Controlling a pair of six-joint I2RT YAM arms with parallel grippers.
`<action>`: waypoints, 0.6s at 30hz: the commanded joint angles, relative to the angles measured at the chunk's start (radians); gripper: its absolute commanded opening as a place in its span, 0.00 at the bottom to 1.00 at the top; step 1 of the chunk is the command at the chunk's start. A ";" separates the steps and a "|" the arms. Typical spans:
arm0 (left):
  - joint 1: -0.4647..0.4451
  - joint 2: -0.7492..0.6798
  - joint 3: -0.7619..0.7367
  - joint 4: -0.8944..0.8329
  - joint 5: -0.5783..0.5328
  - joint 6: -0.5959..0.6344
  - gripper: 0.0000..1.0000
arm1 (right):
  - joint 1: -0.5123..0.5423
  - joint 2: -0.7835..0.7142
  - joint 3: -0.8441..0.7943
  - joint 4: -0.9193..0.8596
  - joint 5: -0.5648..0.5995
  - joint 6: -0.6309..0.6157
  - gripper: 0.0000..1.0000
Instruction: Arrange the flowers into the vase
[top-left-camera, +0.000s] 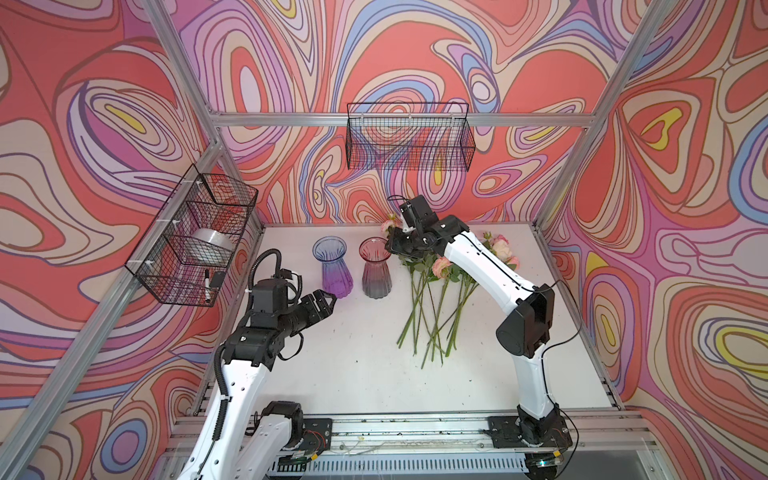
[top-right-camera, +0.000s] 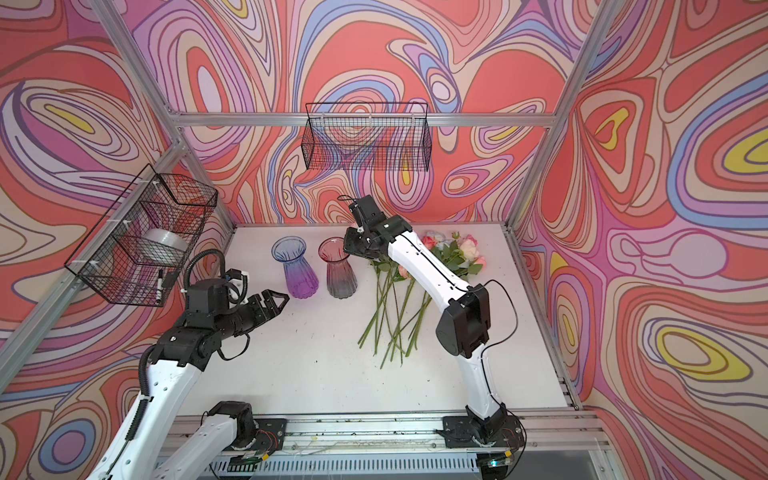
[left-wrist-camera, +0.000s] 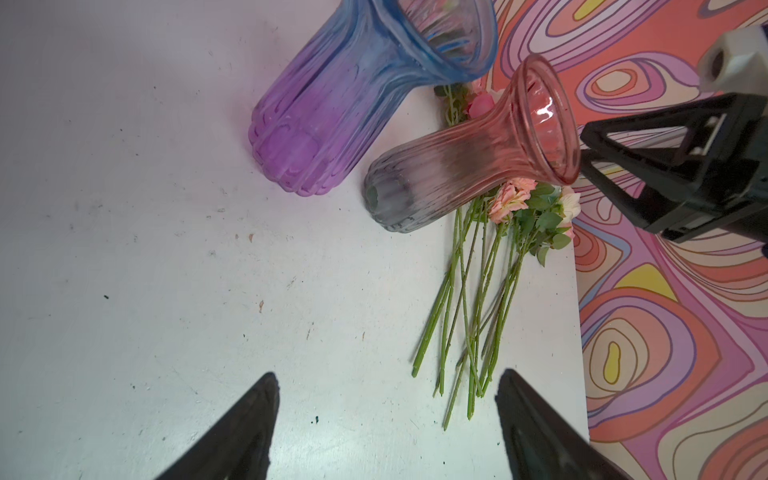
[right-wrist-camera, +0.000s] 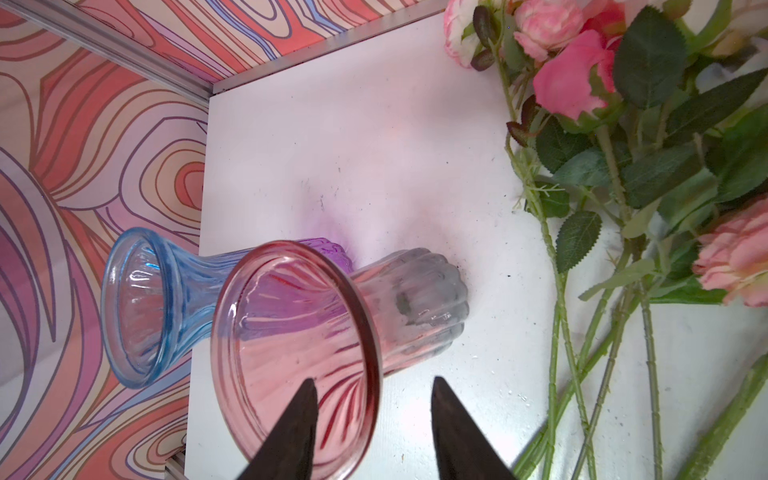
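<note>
The flowers (top-left-camera: 441, 267) lie in a loose heap on the white counter (top-left-camera: 353, 365), heads toward the back wall and green stems fanned toward the front, all just to the right of the pink vase (top-left-camera: 376, 270), which stands upright beside the blue vase (top-left-camera: 332, 266). The right tool (right-wrist-camera: 372, 382) hovers at the pink vase's mouth, jaws partly spread and gripping nothing, one fingertip over the opening and the other outside the rim. The left tool (left-wrist-camera: 386, 378) hangs above bare counter near the blue vase's base, jaws wide and empty.
</note>
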 joint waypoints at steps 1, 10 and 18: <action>0.001 -0.002 -0.015 0.003 0.037 -0.007 0.82 | 0.006 0.044 0.048 -0.049 0.009 0.010 0.43; 0.001 0.011 0.004 -0.026 0.023 0.039 0.83 | 0.015 0.108 0.127 -0.091 0.016 -0.012 0.35; 0.001 0.009 0.021 -0.052 0.018 0.055 0.84 | 0.023 0.127 0.167 -0.134 0.039 -0.058 0.27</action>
